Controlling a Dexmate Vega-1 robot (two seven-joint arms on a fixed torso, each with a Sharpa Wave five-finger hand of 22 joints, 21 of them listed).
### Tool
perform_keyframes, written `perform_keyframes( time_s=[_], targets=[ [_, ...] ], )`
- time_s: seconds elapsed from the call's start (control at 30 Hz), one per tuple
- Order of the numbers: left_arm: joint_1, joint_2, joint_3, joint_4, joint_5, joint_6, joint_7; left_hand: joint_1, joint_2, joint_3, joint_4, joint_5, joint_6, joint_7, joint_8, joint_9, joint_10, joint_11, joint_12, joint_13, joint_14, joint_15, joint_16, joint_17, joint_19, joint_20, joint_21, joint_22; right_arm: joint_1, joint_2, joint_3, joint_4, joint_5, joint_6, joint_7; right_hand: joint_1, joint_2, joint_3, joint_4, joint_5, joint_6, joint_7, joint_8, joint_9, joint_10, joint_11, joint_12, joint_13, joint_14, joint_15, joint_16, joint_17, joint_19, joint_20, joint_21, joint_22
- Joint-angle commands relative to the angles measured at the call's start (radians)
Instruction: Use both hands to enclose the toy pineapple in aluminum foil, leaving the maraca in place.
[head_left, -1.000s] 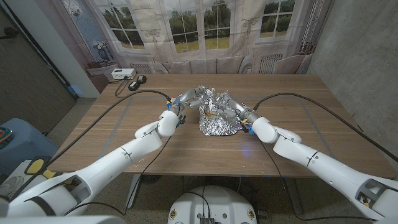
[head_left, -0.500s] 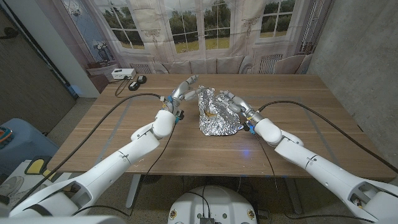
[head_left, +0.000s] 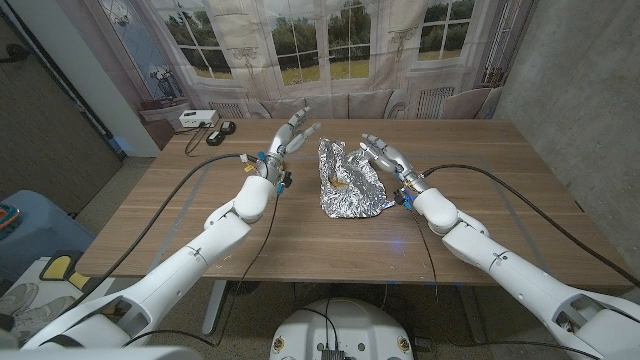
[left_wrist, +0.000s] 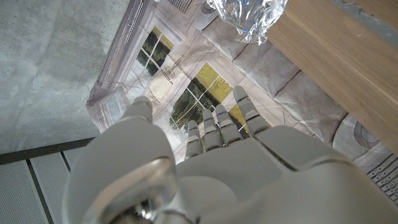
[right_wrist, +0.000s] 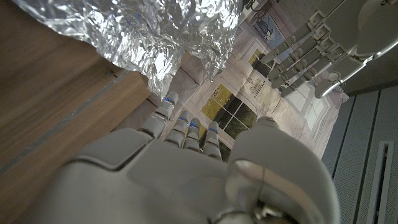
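lifted clear since a second ago: left hand (head_left: 291, 133) at ten o'clock, right hand (head_left: 385, 158) at two, both empty and spread. crumpled silver foil bundle (head_left: 349, 180) mid-desk (head_left: 180, 220); wrap still looks partly open.

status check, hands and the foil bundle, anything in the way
Left hand open, raised beside the foil. Right hand open, raised on the other side. Foil bundle crumpled on the table, just let go; pineapple and maraca can't be made out. Nothing between hands and foil.
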Motion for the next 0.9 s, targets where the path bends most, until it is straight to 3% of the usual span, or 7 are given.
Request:
perform_keyframes(
  time_s=[0.03,0.33,0.6,0.9],
  targets=[
    [0.014,-0.007,-0.055,0.040,-0.199,-0.118,-0.146,-0.039,-0.001,-0.008,0.016,0.000,-0.008,-0.012,0.005,-0.003,-0.031,-0.002,-0.003,-0.014,-0.035,0.007,-0.004,-0.001,-0.025,-0.005,-0.022,0.002,-0.010,0.035,0.046,0.017,0.085,0.042,-0.004,-0.019,0.005,-0.007,0.009,-0.005,0.025,-0.003,0.008,0.000,0.029,0.002,0.011,0.000,0.013,-0.005,0.004,-0.004,0.011,0.002,-0.001,0.002],
    [-0.006,-0.016,-0.069,0.094,-0.311,-0.167,-0.273,-0.079,0.000,-0.020,0.030,0.002,-0.017,-0.023,0.004,-0.005,-0.055,0.004,-0.001,-0.031,-0.086,0.017,-0.008,-0.004,-0.060,-0.025,-0.051,0.003,-0.025,0.037,0.087,0.003,0.158,0.045,0.005,-0.049,0.003,-0.016,0.019,-0.011,0.056,0.002,0.007,-0.003,0.068,0.025,0.014,-0.007,0.039,-0.006,0.002,-0.015,0.037,-0.016,0.004,0.002],
    [-0.002,-0.009,-0.086,0.097,-0.371,-0.168,-0.330,-0.102,0.006,-0.025,0.041,0.004,-0.014,-0.024,0.006,-0.006,-0.062,0.005,0.000,-0.039,-0.098,0.020,-0.006,-0.004,-0.071,-0.035,-0.062,0.003,-0.054,0.026,0.135,-0.041,0.149,0.040,-0.072,-0.072,-0.002,-0.026,0.023,-0.016,0.097,0.012,0.013,-0.005,0.108,0.031,0.020,-0.011,0.063,-0.006,0.001,-0.026,0.050,-0.021,0.003,0.002],
    [-0.003,-0.013,-0.103,0.138,-0.449,-0.152,-0.387,-0.141,0.018,-0.033,0.060,0.007,-0.038,-0.025,-0.001,-0.007,-0.084,0.010,-0.001,-0.053,-0.119,0.029,-0.003,-0.005,-0.082,-0.038,-0.078,0.004,-0.054,0.059,0.145,-0.040,0.148,0.068,-0.104,-0.078,-0.001,-0.027,0.023,-0.017,0.101,0.014,0.010,-0.005,0.116,0.033,0.018,-0.013,0.071,-0.006,-0.002,-0.030,0.053,-0.024,0.002,0.002]
  ],
)
